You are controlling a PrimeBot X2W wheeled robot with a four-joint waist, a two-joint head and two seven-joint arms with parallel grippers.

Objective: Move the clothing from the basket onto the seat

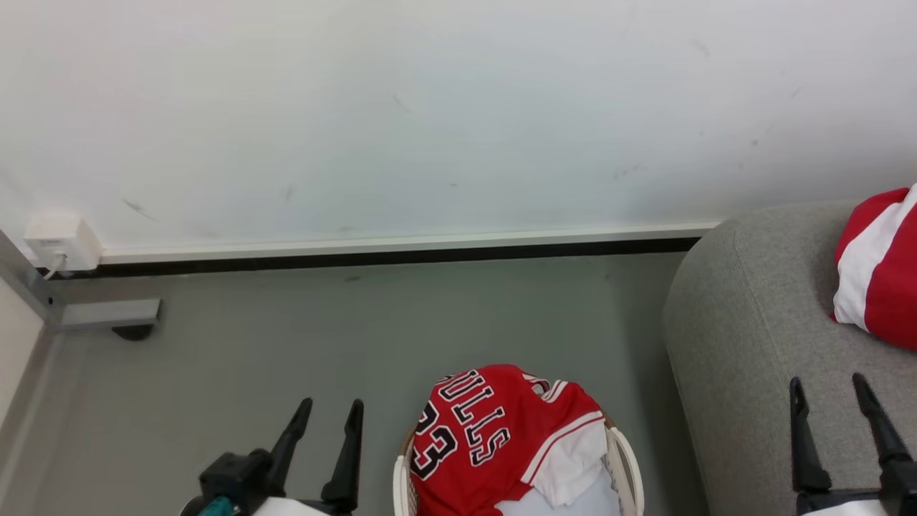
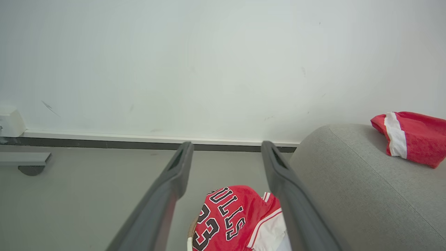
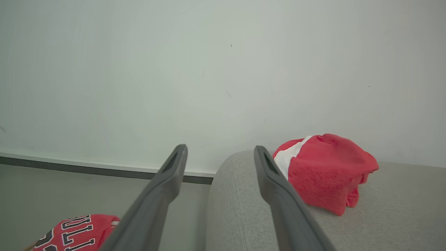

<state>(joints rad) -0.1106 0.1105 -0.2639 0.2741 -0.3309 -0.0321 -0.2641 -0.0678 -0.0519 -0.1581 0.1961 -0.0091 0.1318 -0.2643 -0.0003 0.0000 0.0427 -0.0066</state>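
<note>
A red jersey [image 1: 494,437] with black-and-white letters and numerals lies heaped in the white basket [image 1: 625,459] at the bottom centre of the head view; it also appears as the jersey [image 2: 226,219] and the jersey [image 3: 75,233]. Another red garment with a white stripe [image 1: 877,269] rests on the grey seat [image 1: 745,344], seen too as the garment [image 2: 411,136] and the garment [image 3: 324,170]. My left gripper [image 1: 329,414] is open, left of the basket. My right gripper [image 1: 827,387] is open above the seat, empty.
A white wall with a baseboard [image 1: 401,247] runs across the back. A white socket box [image 1: 63,244] and a grey bracket with a dark foot [image 1: 114,319] sit at the far left. Grey floor [image 1: 301,337] lies between wall and basket.
</note>
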